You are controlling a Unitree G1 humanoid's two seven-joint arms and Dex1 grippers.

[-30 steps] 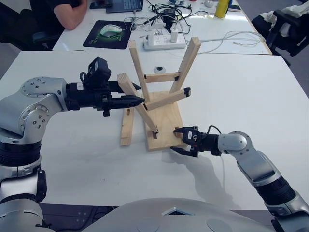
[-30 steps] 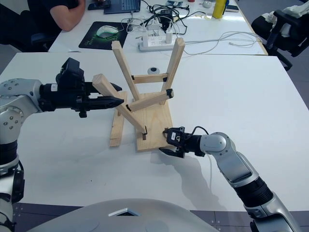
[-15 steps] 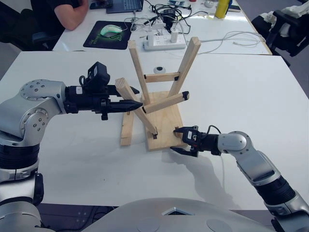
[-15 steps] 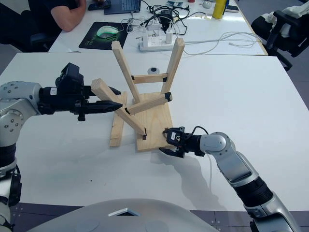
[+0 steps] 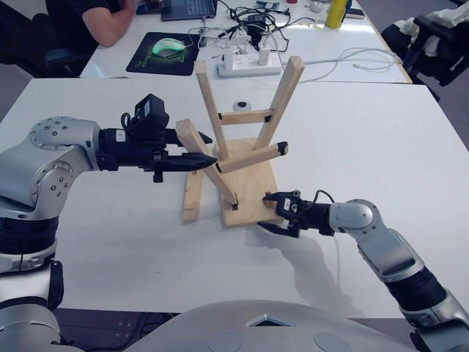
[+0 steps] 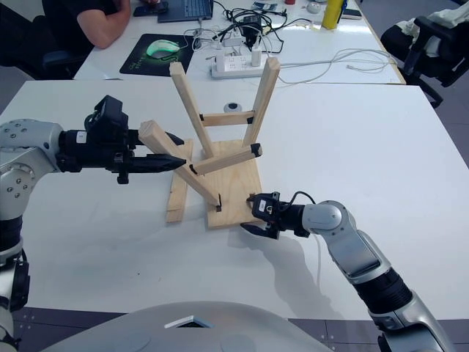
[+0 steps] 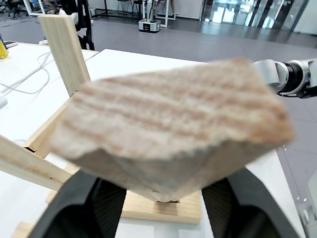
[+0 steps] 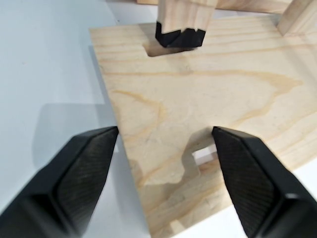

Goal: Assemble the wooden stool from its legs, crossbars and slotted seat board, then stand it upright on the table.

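White counter (image 5: 366,132) carries the job. Behind it, a second counter holds a power strip (image 5: 240,62), cables and a mouse pad (image 5: 163,50).

Head views: the seat board (image 5: 253,183) lies flat on the counter. Two upright legs (image 5: 209,103) rise from its far end, joined by a crossbar (image 5: 245,117). Your left gripper (image 5: 199,148) is clamped on the top of a tilted leg (image 5: 216,172). A second crossbar (image 5: 253,155) runs off that leg to the right. A loose wooden piece (image 5: 193,192) lies just beside the board's left edge. Your right gripper (image 5: 272,213) sits at the near right corner, spread wide.

Left wrist view: blurred end grain of the tilted leg, pinched between the fingers (image 7: 94,208), hides most of the board.

Right wrist view: the board's corner sits between the fingers (image 8: 84,173) with a gap on each side. You see an empty slot (image 8: 203,153). The black-tipped leg foot (image 8: 181,29) is at another slot; whether it is seated, you cannot tell.
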